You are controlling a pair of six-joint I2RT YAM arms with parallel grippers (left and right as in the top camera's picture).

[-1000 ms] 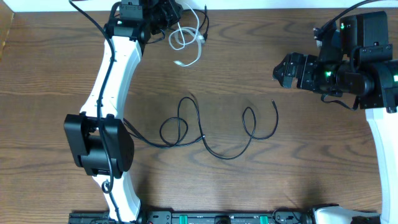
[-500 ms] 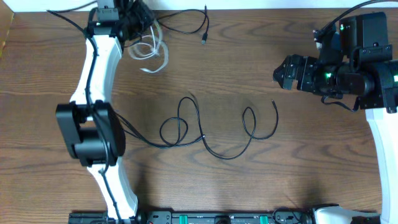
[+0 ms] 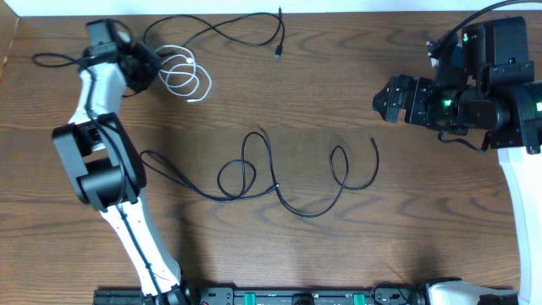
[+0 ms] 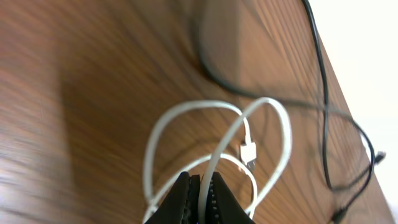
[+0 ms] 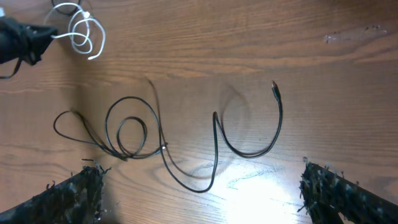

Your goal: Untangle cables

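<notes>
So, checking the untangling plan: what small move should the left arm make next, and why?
Probably drag the white cable clear of the top black cable, then release: the left gripper is shut on it, and that black cable runs close by its loops.

We see a brown, wood-grained table [image 3: 406,246], a white cable [image 3: 185,74], black cables [image 3: 273,169] near the white one, and a white-and-black left arm [image 3: 93,89].

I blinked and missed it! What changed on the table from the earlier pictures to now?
The left claw, shut on the white cable, swung left along the far edge and dragged it along, uncovering the black cable up there. It was holding it all along. The looped black cable in the middle and the open right claw stayed put.
</notes>
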